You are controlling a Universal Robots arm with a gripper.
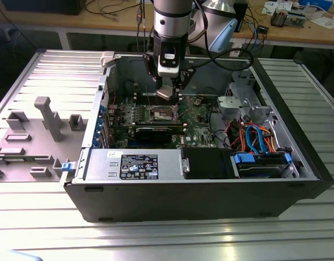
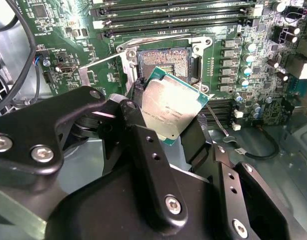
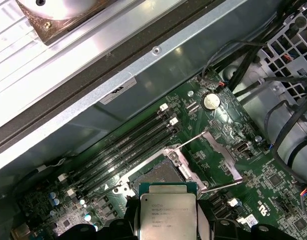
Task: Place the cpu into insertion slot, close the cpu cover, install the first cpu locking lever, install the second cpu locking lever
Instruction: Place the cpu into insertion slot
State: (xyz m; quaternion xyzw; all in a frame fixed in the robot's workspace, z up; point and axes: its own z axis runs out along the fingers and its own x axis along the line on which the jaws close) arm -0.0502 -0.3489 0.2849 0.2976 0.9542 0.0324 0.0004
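My gripper (image 1: 166,90) is shut on the cpu (image 2: 168,106), a flat square chip with a silvery top held by two opposite edges between black fingers (image 2: 138,107). The chip hangs tilted a little above the insertion slot (image 2: 163,61), whose dark contact field lies bare inside its metal rim. In the first wrist view the cpu (image 3: 167,215) sits just short of the insertion slot (image 3: 156,175). The cpu cover (image 3: 188,169) stands swung open at one side of the socket. Two thin wire levers (image 3: 193,140) stick out, unlatched.
The open computer case (image 1: 156,196) lies on a ribbed metal table. Long black memory slots (image 3: 123,145) flank the socket. A black graphics card (image 1: 156,132), a grey drive cage (image 1: 240,103) and orange and blue cables (image 1: 254,136) crowd the board. Grey fixtures (image 1: 47,117) stand at the exterior view's left.
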